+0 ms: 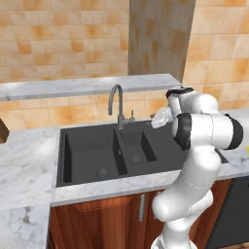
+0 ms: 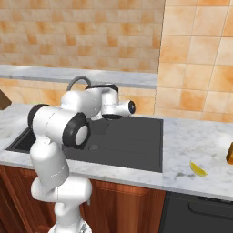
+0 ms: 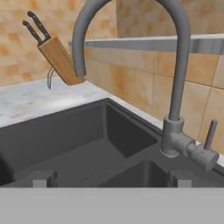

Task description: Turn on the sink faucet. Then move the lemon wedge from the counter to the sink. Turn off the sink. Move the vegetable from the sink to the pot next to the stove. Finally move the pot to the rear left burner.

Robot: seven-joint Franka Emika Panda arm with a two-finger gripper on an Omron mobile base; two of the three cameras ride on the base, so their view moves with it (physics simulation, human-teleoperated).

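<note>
The white arm is folded up over the sink (image 1: 92, 155), elbow high, forearm reaching in toward the back wall. The gripper (image 3: 111, 178) sits level, looking straight along the basins at the faucet (image 3: 175, 78), with its two stubby grey fingertips (image 3: 43, 178) set wide apart and nothing between them. It is close to the faucet but not touching it. The spout is a slim dull-grey metal tube, arching up and curling down over the larger basin, with a thin lever handle (image 3: 209, 142) sticking up from a short side stub on its base. No water is visible at the spout. The sink is matte black, two squared basins, each with a round drain. All around lies the counter (image 2: 191, 141), a pale veined marble slab on reddish-brown wooden cabinets. Over to the right of the sink, well away from the gripper, the lemon wedge (image 2: 198, 169) lies on the marble, small and bright yellow. In the hand view a wooden knife block (image 3: 60, 60) leans at the far end.
</note>
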